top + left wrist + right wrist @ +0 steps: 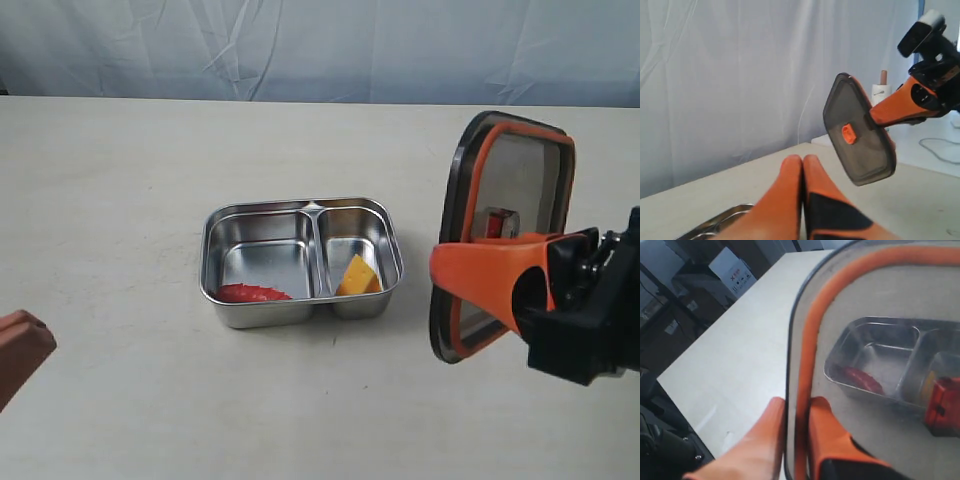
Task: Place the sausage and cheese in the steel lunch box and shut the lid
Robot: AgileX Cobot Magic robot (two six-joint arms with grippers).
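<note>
The steel lunch box [212, 240] sits open at the table's middle. The red sausage [252, 293] lies in its larger compartment and the yellow cheese [358, 277] in the smaller one. My right gripper [452, 270] is shut on the edge of the lid [525, 175], holding it nearly upright in the air to the right of the box, orange seal facing away from the box. In the right wrist view the fingers [827, 425] pinch the lid's rim [799, 390]. The lid [857, 132] shows its orange valve tab [848, 134]. My left gripper [802, 161] is shut and empty, low at the left [22, 345].
The pale table [120, 180] stretches all around the box, with a white curtain [300, 45] behind it. A white bottle [881, 92] and a cable [940, 150] show on another surface behind the right arm.
</note>
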